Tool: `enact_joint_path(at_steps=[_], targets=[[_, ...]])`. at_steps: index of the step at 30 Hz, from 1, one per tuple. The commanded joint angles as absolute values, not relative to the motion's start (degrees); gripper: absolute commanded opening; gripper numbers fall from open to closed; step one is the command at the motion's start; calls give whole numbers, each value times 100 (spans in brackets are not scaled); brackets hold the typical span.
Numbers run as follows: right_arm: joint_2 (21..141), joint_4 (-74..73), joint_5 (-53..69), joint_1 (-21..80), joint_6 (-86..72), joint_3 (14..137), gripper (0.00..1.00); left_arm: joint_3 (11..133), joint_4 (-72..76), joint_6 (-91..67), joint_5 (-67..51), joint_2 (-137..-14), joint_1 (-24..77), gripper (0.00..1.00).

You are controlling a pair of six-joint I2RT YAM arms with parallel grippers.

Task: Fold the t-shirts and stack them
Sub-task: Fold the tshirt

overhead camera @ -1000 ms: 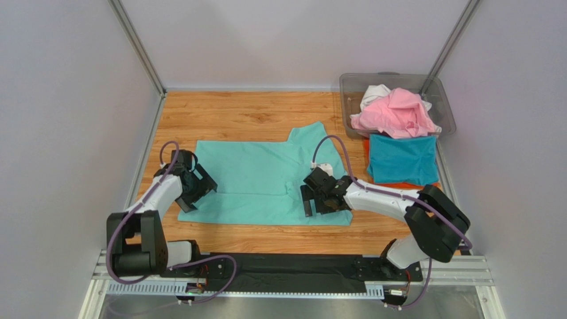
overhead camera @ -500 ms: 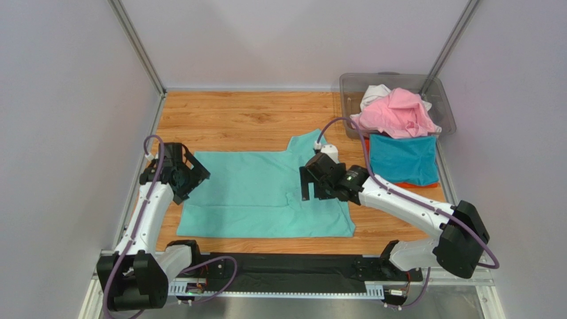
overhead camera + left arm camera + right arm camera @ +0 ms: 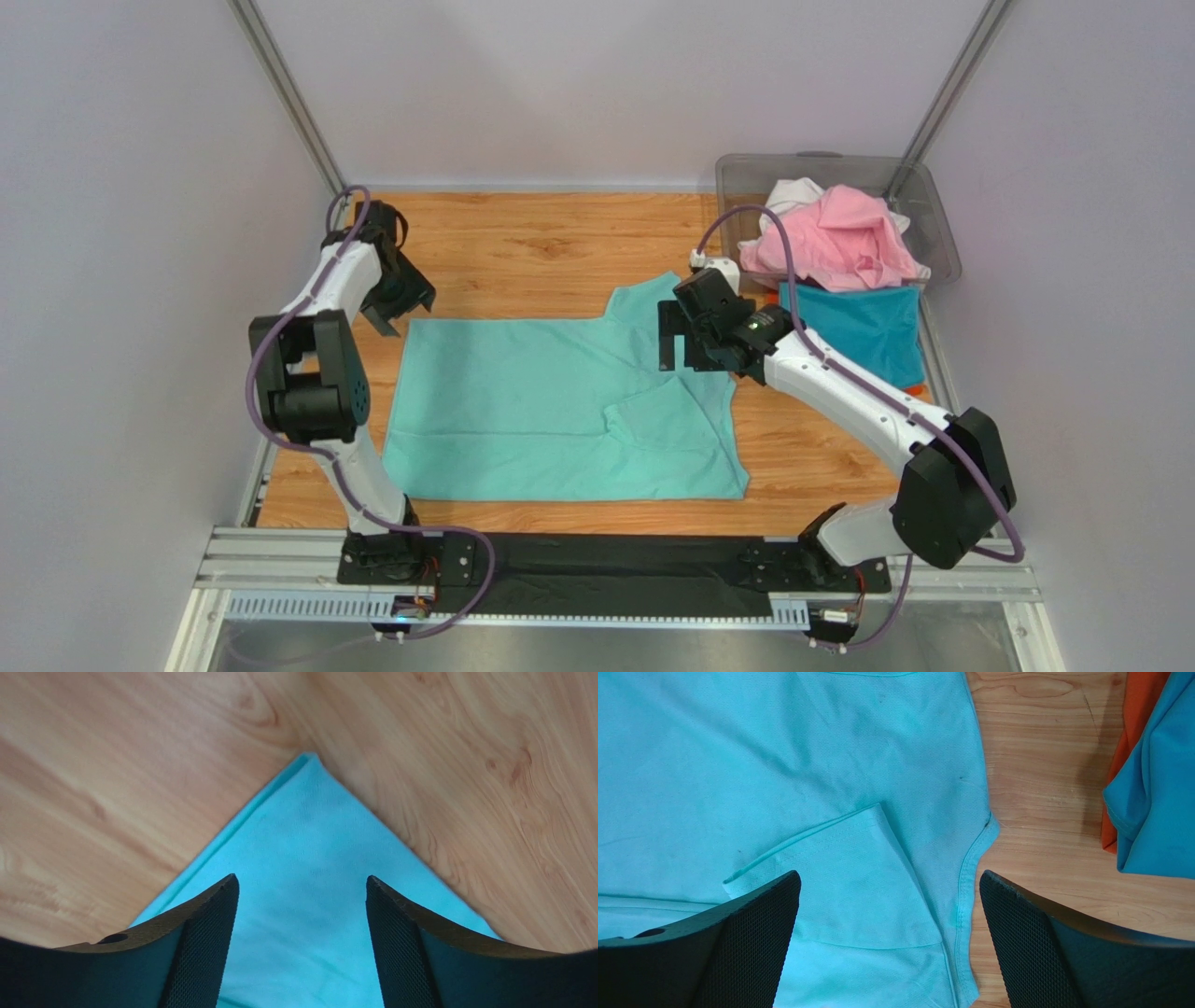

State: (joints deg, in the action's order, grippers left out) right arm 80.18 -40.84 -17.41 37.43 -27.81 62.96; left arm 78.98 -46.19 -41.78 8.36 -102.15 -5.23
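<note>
While jaws gape empty, left gripper (image 3: 300, 882) over t-shirt (image 3: 533, 406) corner — right gripper (image 3: 889, 875) over sleeve (image 3: 843, 871).

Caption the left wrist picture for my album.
Open left gripper poised over a corner of the mint shirt on the wooden table.

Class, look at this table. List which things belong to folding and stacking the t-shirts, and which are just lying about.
Belongs to the job:
mint green t-shirt, partly folded
teal blue t-shirt, folded
orange t-shirt, beneath the teal one
pink t-shirt and white t-shirt, heaped together

Just lying about:
clear grey plastic bin, holding the pink and white ones
wooden table
</note>
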Motion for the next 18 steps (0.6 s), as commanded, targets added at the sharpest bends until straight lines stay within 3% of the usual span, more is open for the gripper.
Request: enact_joint_path(at_steps=[1, 3, 6, 10, 12, 14, 15, 18], targets=[[8077, -3902, -1688, 3604, -2505, 6320, 100, 8621, -4781, -3938, 905, -10818, -747, 72], [8130, -3885, -1644, 3507, -2479, 6284, 100, 8955, -4781, -3868, 897, -11249, -826, 72], [8209, -3806, -1538, 3410, -2443, 6249, 100, 9342, -4799, -3779, 835, -11732, -861, 61], [8358, -3692, -1345, 3349, -2408, 6240, 100, 9606, -4764, -3788, 800, -12067, -861, 59], [8402, -3665, -1327, 3322, -2391, 6249, 100, 9729, -4781, -3753, 791, -12234, -861, 51], [8455, -3630, -1336, 3287, -2364, 6267, 100, 9712, -4781, -3770, 721, -12313, -861, 50], [8481, -3621, -1336, 3270, -2356, 6284, 100, 9695, -4764, -3779, 660, -12340, -861, 39], [8613, -3542, -1275, 3129, -2338, 6381, 100, 9589, -4746, -3806, 572, -12410, -861, 26]])
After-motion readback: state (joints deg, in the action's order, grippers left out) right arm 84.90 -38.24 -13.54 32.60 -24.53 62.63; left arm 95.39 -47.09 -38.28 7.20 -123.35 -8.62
